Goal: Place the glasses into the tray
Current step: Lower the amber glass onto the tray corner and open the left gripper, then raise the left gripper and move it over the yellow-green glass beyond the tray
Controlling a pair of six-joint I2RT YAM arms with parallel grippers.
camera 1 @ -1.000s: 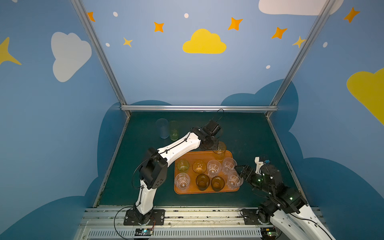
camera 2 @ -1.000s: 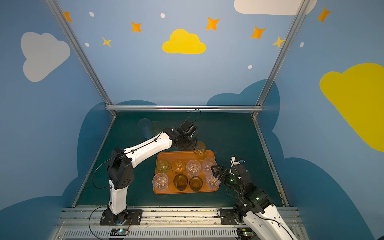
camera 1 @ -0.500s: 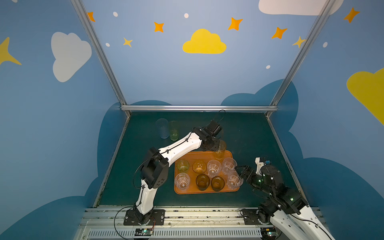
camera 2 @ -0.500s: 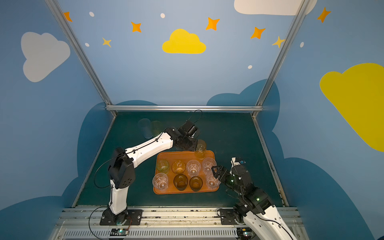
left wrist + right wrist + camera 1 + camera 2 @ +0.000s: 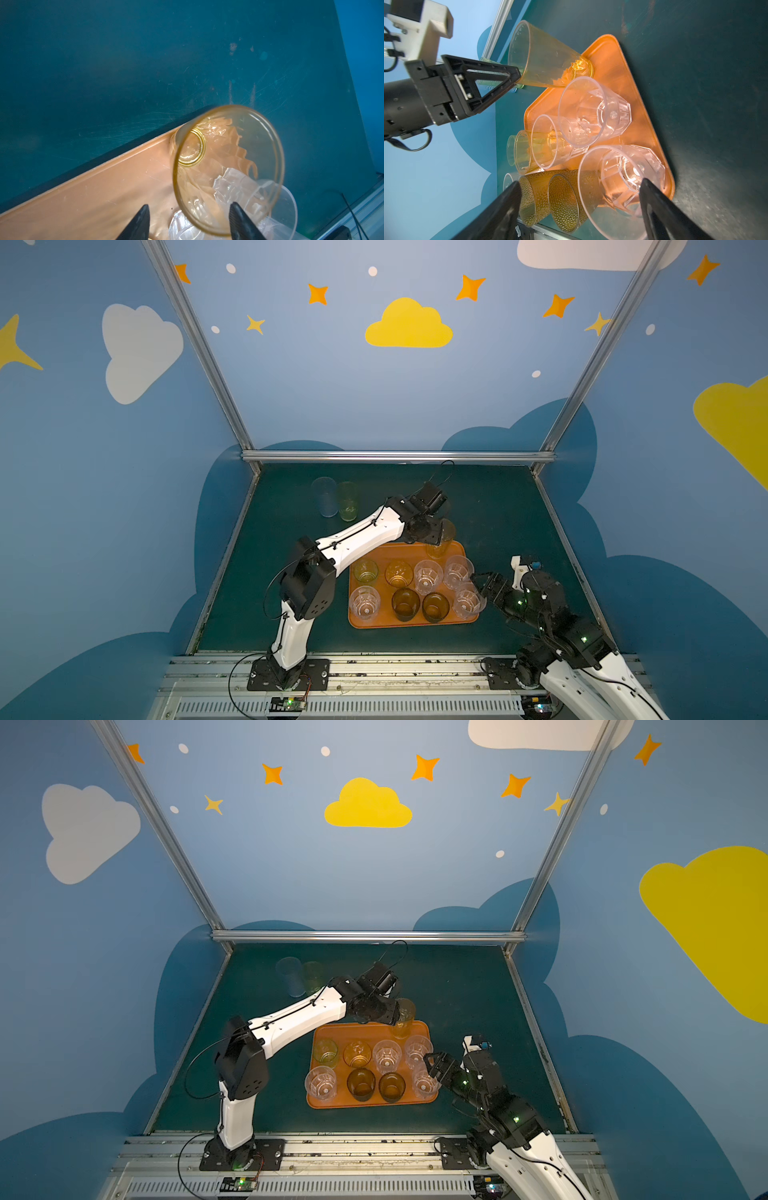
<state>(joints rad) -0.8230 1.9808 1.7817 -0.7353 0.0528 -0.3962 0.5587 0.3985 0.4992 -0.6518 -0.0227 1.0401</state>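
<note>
You have nine of the eleven glasses in the tray point(image 5: 415, 623). Eight short ones stand in two rows. The tall amber glass point(image 5: 441, 545) stands on its base in the far right corner, just behind a clear one. Two tall glasses are not in yet: a bluish glass point(image 5: 324, 497) and a green glass point(image 5: 348, 502). They stand side by side at the far left of the desk point(image 5: 498, 510), well apart from the tray. So I think you are near the end, with two more trips to go. The far row of the tray looks to have room for them.

Your left arm point(image 5: 357, 537) reaches out long and low to the far edge of the tray, with its wrist over the amber glass. The left jaws are partly open, one on each side of the rim. In the left wrist view one finger point(image 5: 141, 220) shows a clear gap to the glass, so the jaws do not squeeze it.

Your right arm point(image 5: 540, 605) is folded low by the near right corner of the tray. The right jaws are wide open and hold nothing. They point at the nearest clear glass point(image 5: 623, 172).
</note>
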